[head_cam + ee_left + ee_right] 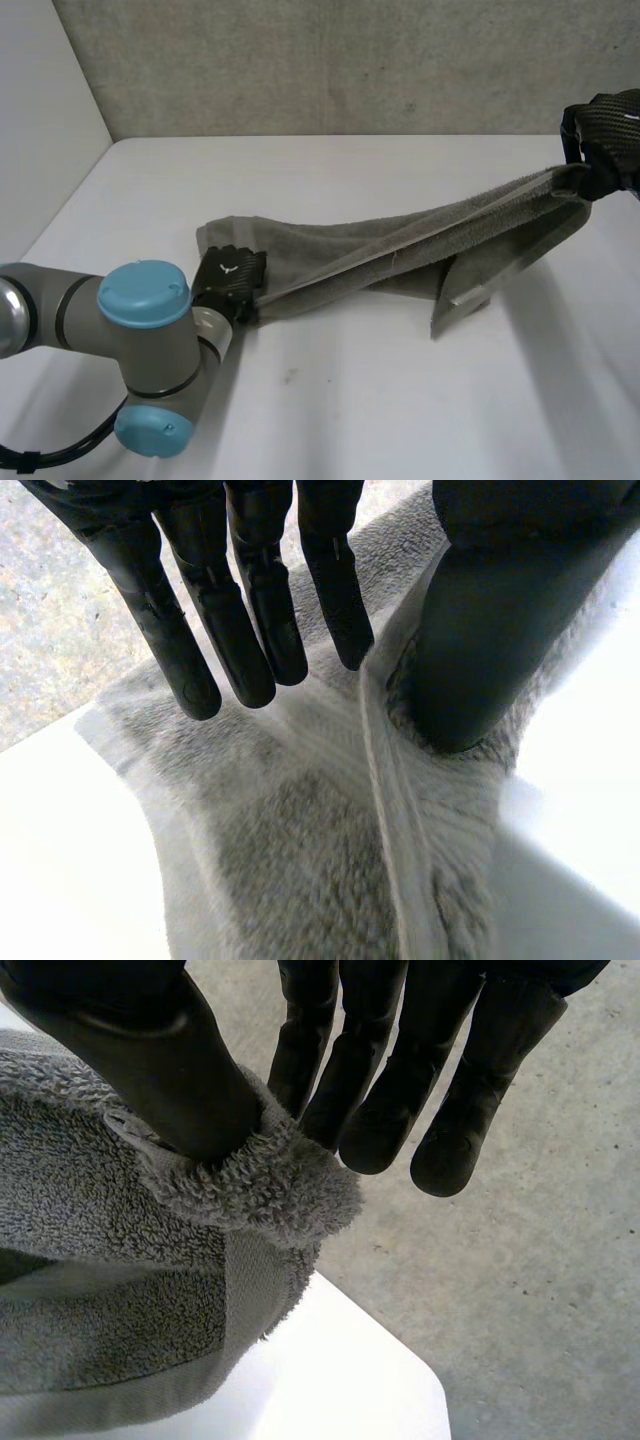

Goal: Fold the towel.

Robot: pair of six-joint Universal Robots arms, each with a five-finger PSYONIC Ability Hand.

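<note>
White surface under a grey wall carries the left end of the towel, where the left hand pinches its edge. The right hand clamps the far corner between thumb and fingers, raised so the edge runs taut, likely for folding.

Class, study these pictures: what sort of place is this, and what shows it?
Probably a robotics lab or test bench, not a home: a white table, a plain grey wall behind it, and the left hand and right hand holding a grey towel taut.
</note>
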